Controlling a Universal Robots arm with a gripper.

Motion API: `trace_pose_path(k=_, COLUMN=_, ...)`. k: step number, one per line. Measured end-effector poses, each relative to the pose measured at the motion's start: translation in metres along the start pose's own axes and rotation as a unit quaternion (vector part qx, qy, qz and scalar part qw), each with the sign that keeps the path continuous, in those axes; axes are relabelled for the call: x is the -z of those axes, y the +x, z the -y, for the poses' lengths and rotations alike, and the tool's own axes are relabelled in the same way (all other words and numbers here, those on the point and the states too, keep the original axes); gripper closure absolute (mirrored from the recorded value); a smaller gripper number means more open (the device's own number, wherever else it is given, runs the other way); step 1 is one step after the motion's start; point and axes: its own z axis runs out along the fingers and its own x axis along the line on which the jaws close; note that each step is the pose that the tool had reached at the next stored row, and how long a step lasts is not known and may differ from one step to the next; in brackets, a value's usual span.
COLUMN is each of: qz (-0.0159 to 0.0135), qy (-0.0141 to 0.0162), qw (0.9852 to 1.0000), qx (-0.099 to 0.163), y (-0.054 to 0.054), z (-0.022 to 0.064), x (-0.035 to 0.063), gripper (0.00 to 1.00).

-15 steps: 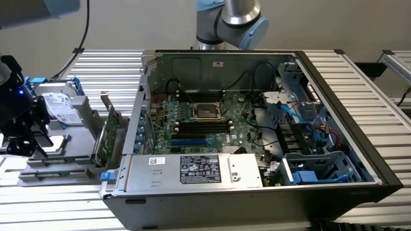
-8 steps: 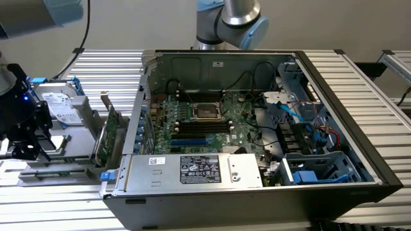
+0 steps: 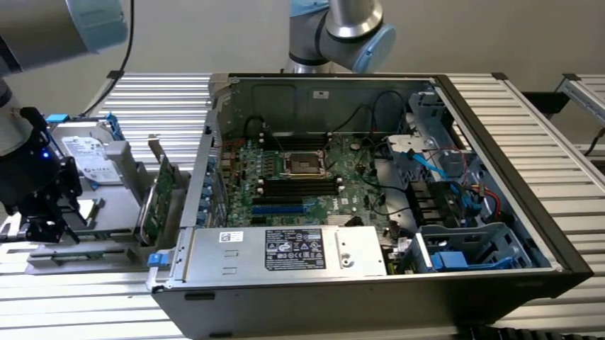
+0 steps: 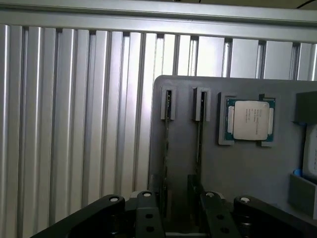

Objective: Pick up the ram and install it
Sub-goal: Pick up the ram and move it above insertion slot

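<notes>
Fingers (image 4: 147, 213) spread over the flat grey plastic holder tray (image 4: 257, 168); ram (image 4: 167, 111) not lifted.
From my console I see the ribbed aluminium tabletop (image 4: 74, 129) carrying the tray, and my black fingers stand wide apart above the tray's near end, pinching nothing. The ram, a long thin green circuit stick seen edge-on, stands in the tray's outermost slot. A second like stick (image 4: 200, 106) stands just beside it, then a square silver-lidded processor (image 4: 250, 120). The open black computer case (image 3: 520, 180) sits to the tray's right in the exterior view.
</notes>
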Motion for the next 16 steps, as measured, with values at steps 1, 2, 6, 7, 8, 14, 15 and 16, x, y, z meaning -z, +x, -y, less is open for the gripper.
trace_pose_path(k=1, qz=0.0000, qy=0.0001, qw=1.0000, qx=0.000, y=0.000, z=0.0000, x=-0.0019, gripper=0.64)
trace_pose_path(k=2, qz=0.0000, qy=0.0001, qw=1.0000, qx=0.000, y=0.000, z=0.0001, x=-0.0038, gripper=0.64)
trace_pose_path(k=6, qz=0.0000, qy=0.0000, qw=1.0000, qx=0.001, y=0.002, z=0.0001, x=-0.0109, gripper=0.64)
trace_pose_path(k=7, qz=0.0000, qy=0.0000, qw=1.0000, qx=0.001, y=0.003, z=0.0001, x=-0.0127, gripper=0.64)
trace_pose_path(k=8, qz=0.0000, qy=0.0001, qw=1.0000, qx=0.001, y=0.004, z=0.0001, x=-0.0146, gripper=0.64)
trace_pose_path(k=14, qz=0.0001, qy=0.0001, qw=1.0000, qx=0.001, y=0.008, z=0.0001, x=-0.0257, gripper=0.64)
trace_pose_path(k=15, qz=0.0000, qy=0.0001, qw=1.0000, qx=0.002, y=0.009, z=0.0001, x=-0.0275, gripper=0.64)
trace_pose_path(k=16, qz=0.0000, qy=0.0001, qw=1.0000, qx=0.002, y=0.009, z=0.0002, x=-0.0293, gripper=0.64)
